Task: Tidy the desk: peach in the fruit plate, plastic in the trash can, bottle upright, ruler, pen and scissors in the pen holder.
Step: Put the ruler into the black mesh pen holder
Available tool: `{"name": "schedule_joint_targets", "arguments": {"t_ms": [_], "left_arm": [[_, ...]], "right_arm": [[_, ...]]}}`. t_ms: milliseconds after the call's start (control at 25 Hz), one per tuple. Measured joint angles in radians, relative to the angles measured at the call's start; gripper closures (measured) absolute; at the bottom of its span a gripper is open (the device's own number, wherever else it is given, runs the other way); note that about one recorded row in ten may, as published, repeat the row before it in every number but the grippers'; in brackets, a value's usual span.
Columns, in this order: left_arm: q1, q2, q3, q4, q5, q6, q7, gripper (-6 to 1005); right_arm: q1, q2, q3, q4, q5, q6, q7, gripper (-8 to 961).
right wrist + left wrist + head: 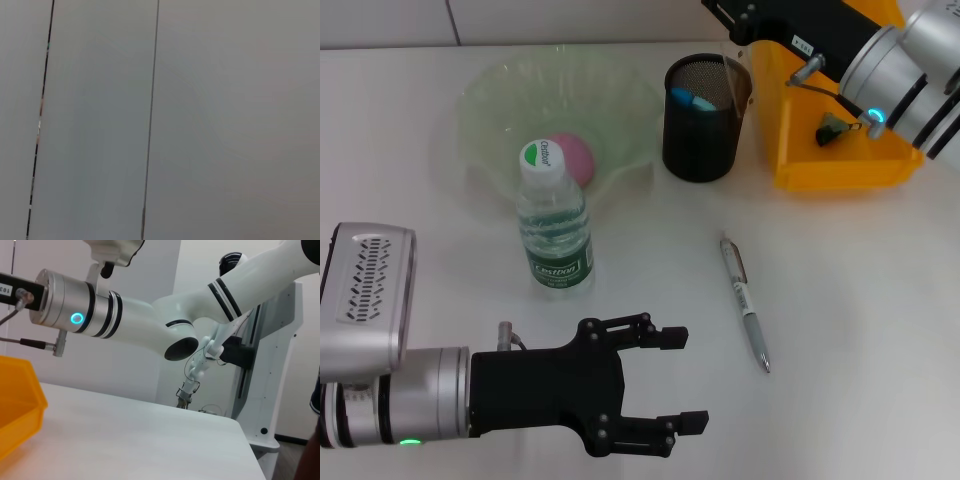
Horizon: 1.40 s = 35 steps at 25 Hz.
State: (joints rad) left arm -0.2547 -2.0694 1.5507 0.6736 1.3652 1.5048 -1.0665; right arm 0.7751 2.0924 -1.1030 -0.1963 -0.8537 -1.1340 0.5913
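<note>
A clear water bottle [556, 218] with a green label stands upright in front of the pale green fruit plate [490, 100]. The pink peach [576, 155] lies in the plate behind the bottle's cap. A silver pen [746, 303] lies on the table right of the bottle. The black mesh pen holder [703, 130] holds a blue-tipped item, and my right gripper holds a clear strip at the holder's right rim. My left gripper [682, 380] is open and empty, low over the table in front of the bottle. My right arm [880, 60] reaches over the orange bin [820, 165]; its black gripper body [770, 22] runs off the frame's top.
The orange bin's corner [17, 405] and my right arm [125, 320] show in the left wrist view above the white table [125, 440]. A small dark clip-like thing [832, 128] shows over the bin. The right wrist view shows only a grey wall.
</note>
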Motion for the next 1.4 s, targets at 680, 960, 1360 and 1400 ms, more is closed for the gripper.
{"name": "schedule_joint_targets", "arguments": {"t_ms": [680, 960, 1360, 1400], "left_arm": [[0.0, 0.0, 0.0, 0.006, 0.0, 0.002, -0.048, 186], [-0.003, 0.0, 0.0, 0.002, 0.0, 0.002, -0.049, 186], [-0.007, 0.0, 0.0, 0.001, 0.0, -0.002, -0.049, 186], [-0.008, 0.0, 0.0, 0.001, 0.0, -0.003, -0.049, 186]], "right_arm": [[-0.012, 0.0, 0.009, -0.028, 0.012, -0.109, 0.002, 499], [0.059, 0.0, -0.002, 0.014, 0.012, -0.007, 0.004, 493], [0.08, 0.0, -0.002, 0.041, 0.008, 0.066, 0.004, 484], [0.08, 0.0, -0.002, 0.041, 0.008, 0.072, 0.004, 483]]}}
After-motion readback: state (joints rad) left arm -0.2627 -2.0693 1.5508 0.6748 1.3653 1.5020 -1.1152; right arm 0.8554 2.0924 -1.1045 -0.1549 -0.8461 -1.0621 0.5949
